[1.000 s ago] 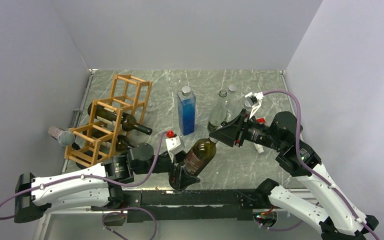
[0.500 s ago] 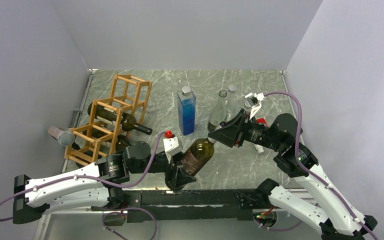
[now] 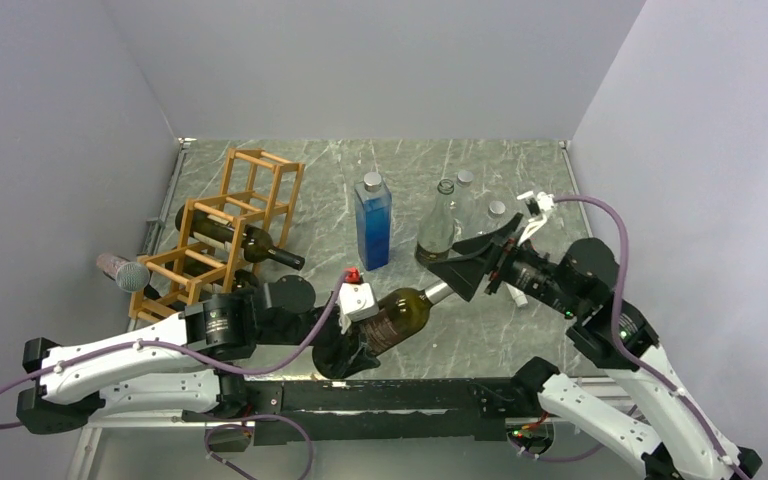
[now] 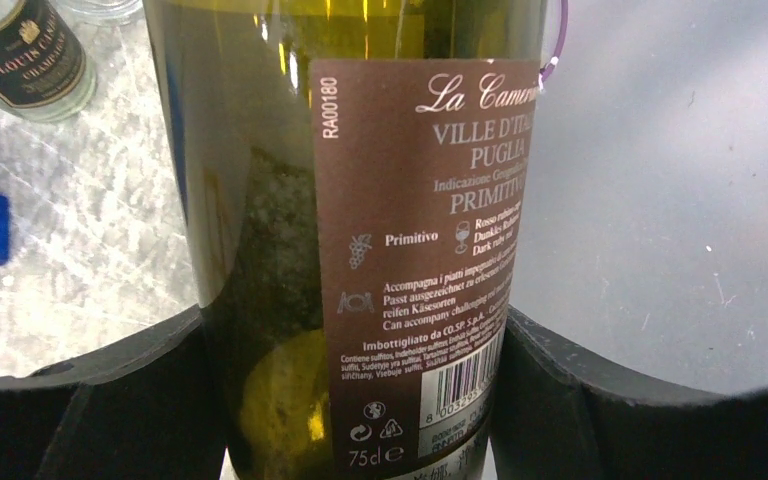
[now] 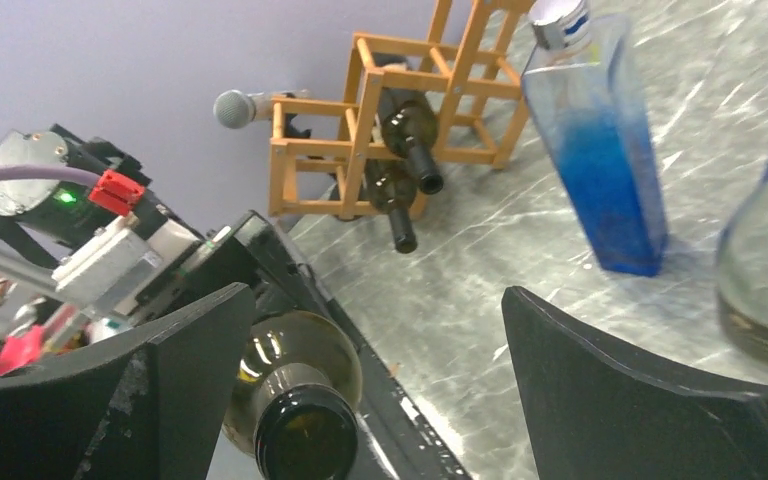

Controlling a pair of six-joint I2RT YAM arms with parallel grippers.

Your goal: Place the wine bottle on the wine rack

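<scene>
Right of the wine rack [image 3: 222, 240], only the left gripper [image 3: 348, 348] clamps the wine bottle [image 3: 400, 312], the right gripper [image 3: 452, 274] spread apart; its overhanging weight could slip it.

The right fingers [image 5: 650, 400] are spreading wide and letting go of the neck of the wine bottle [image 3: 400, 312]. Its mouth is now lying free, low between them and close beside one finger, while the right arm is drawing back from it. The left fingers [image 4: 110, 400] are closing in from wide open onto the bottle's lower body, one on either side of the glass. The left arm is shifting and bringing the bottle down to a flatter tilt, its neck reaching out from the left fingers toward the right fingers.
</scene>
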